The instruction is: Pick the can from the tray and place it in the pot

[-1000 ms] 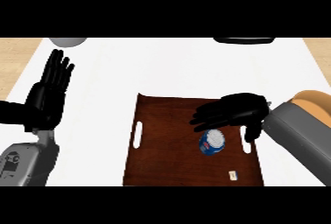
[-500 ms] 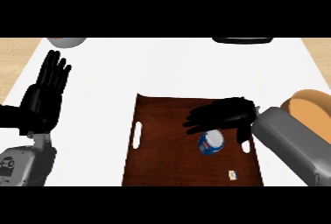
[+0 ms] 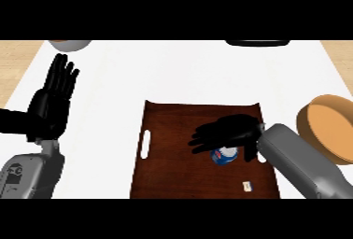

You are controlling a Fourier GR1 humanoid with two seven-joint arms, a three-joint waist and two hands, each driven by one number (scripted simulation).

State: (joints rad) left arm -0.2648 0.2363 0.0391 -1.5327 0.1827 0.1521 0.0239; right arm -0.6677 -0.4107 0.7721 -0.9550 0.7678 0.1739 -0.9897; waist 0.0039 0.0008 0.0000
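Head view: the can (image 3: 224, 156) stands on the dark tray (image 3: 172, 140), right of the frame's centre, half hidden under the right robot hand (image 3: 228, 133), whose fingers are spread above it and hold nothing. If they close off-centre, I think the can may tip or roll. The pot (image 3: 331, 128) waits at the right edge. The left robot hand (image 3: 52, 100) is held open at the left, above the counter (image 3: 186, 70).

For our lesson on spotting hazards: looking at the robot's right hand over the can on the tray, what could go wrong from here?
1. The right hand hides the upper part of the can, so its fingers might close off-centre and tip it.
2. The pot lies partly outside the view, so the can could strike its rim on the way.
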